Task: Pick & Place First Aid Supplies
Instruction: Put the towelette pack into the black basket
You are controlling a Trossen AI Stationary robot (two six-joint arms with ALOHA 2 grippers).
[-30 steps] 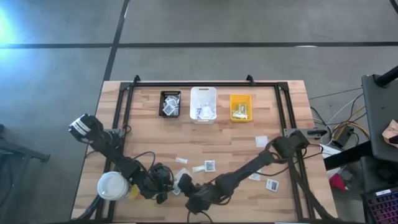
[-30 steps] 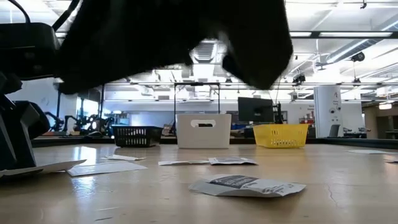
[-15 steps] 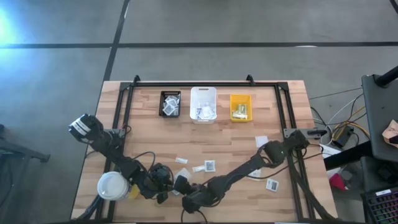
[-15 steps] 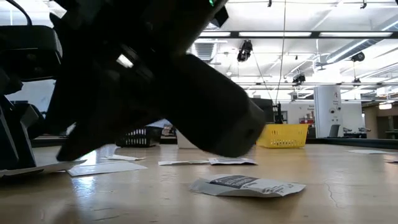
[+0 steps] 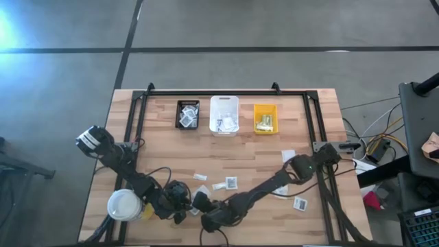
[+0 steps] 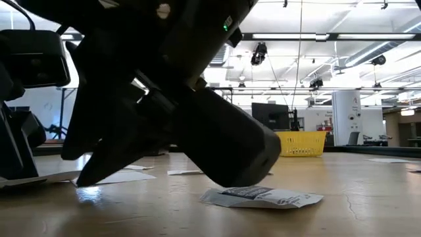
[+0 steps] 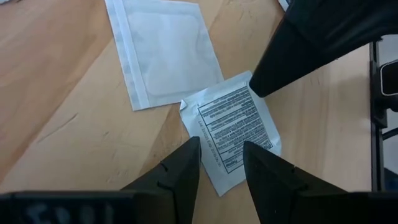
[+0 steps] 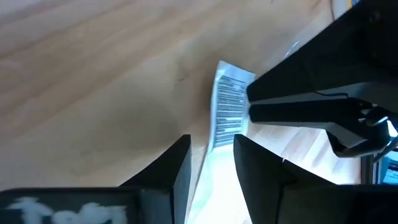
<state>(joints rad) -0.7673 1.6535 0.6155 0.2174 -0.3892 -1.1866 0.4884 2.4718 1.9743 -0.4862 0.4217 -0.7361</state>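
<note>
A printed white packet [image 7: 235, 127] lies on the wood next to a plain white packet [image 7: 163, 53], near the table's front edge. My left gripper [image 7: 222, 155] is open, and its fingertips stand over the printed packet's near end. My right gripper [image 8: 211, 149] is open too and faces the left one across the same packet [image 8: 225, 109]; one of its fingers [image 7: 298, 50] points at the packet's far corner. In the high view both grippers meet at about [image 5: 197, 207]. Other first aid supplies [image 5: 231, 182] lie scattered mid-table. My left gripper's fingertips [image 7: 186, 155] overlap the printed packet's near end [image 7: 217, 163] from above at a slant, but I cannot tell whether they touch it. My right gripper's fingertip [image 7: 258, 87] stands at the packet's far corner [image 7: 247, 78]; I cannot tell whether it touches.
Black [image 5: 187, 114], white [image 5: 224, 114] and yellow [image 5: 265, 118] bins stand in a row at the far edge. A white-lidded cup [image 5: 125, 204] stands beside the left arm. More packets lie at the right [image 5: 300, 203], [image 5: 288, 156]. The right arm stretches low across the table's front.
My right gripper has come down and gone toward the table's left, close to the left gripper, tipping steeper over the packets and rolling a little. In the high view it now hides only part of the white packet that showed there. The left arm has kept its place.
</note>
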